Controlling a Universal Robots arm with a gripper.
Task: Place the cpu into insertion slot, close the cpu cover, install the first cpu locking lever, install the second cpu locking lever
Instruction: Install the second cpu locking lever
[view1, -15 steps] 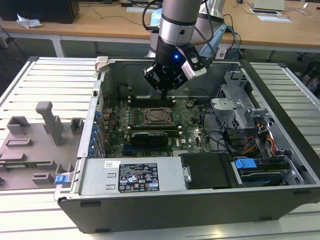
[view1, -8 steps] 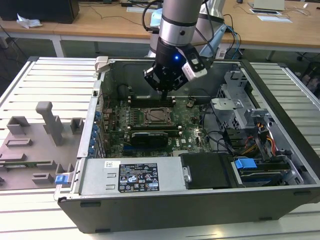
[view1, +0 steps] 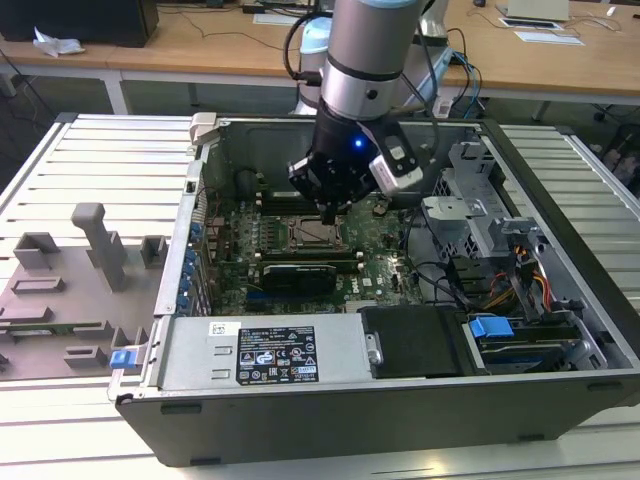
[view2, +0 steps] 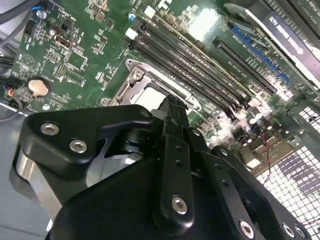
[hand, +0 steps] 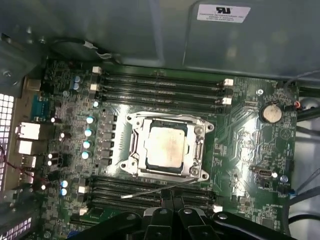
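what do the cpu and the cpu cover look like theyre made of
The cpu: its top looks like pale, matte silver-grey metal, dull and evenly lit, with no sharp reflections.

The cpu cover: apparently thin bare steel or similar sheet metal, shinier, with bright glints along its edges and tabs. The exact alloy can't be told by sight.

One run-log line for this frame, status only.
tool: above insertion slot, fingers together, holding nothing | cpu: seated in slot | cpu cover: down around cpu | thin lever: beside socket
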